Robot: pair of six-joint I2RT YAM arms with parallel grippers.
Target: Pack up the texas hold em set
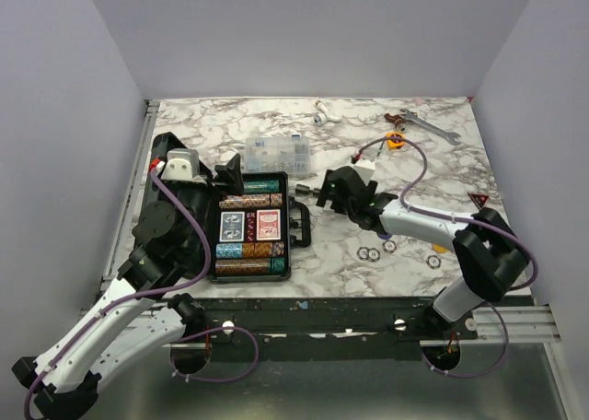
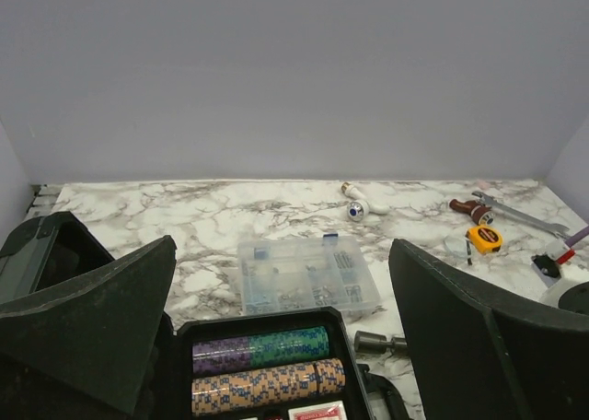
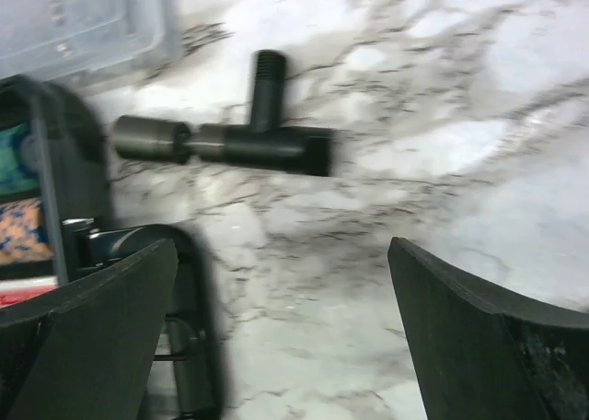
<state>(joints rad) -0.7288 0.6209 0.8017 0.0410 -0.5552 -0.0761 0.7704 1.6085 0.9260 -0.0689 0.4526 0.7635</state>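
Two pincers both stand with their fingers spread wide apart, and neither clamps anything. The left pincer [image 2: 281, 245] hangs over the far end of the black case [image 1: 250, 277], which rests on the counter [image 1: 433, 162] directly below it and toward its base. Rows of chips [image 2: 262, 346] and the card decks [image 1: 248, 225] lie exposed in the tray. A clear compartment box [image 2: 304, 277] sits ahead of this pincer, just beyond the case.

The right pincer [image 3: 282, 245] hovers beside the case, not over it. The side handle [image 3: 189, 291] lies just to its left. A black T-shaped piece [image 3: 248, 139] lies ahead of it on bare counter. That view is blurred.

The case's long axis runs outward from the arm bases, so its handle side faces the right pincer squarely. The lid cannot be made out with certainty. By judgement, the left pincer is nearer the tray and far edge, and the right pincer is nearer the handle.
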